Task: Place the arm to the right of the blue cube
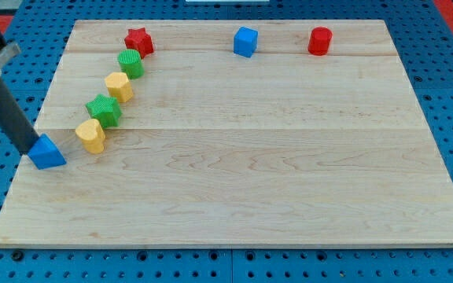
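Observation:
The blue cube (pixel 244 42) sits near the top edge of the wooden board (pixel 250 196), a little right of the middle. My tip (pixel 31 149) is far from it, at the board's left edge, touching the top-left side of a blue triangular block (pixel 47 152). The dark rod rises from there to the view's top left.
A red cylinder (pixel 319 41) stands right of the blue cube. A red star (pixel 138 41), a green cylinder (pixel 130 63), a yellow block (pixel 119 86), a green star (pixel 103 110) and a yellow heart-shaped block (pixel 91 136) run in a diagonal line at the left.

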Tool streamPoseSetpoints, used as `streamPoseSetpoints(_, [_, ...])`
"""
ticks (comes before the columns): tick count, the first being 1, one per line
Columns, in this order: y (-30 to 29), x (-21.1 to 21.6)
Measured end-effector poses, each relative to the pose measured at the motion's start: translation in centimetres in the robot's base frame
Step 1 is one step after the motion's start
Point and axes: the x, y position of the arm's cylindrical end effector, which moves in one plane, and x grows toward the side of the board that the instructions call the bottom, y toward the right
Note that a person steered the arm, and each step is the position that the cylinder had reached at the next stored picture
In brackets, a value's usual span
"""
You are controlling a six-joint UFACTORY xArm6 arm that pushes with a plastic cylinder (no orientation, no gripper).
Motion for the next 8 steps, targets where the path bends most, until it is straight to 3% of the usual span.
streamPoseSetpoints(2, [5.3, 1.5])
streamPoseSetpoints(3, [3.4, 3.4])
streamPoseSetpoints(4, [7.4, 9.1])
streamPoseSetpoints(5, [18.7, 6.6])
streamPoseSetpoints(7, [29.4, -12.6])
streamPoseSetpoints(8, [36.0, -18.6])
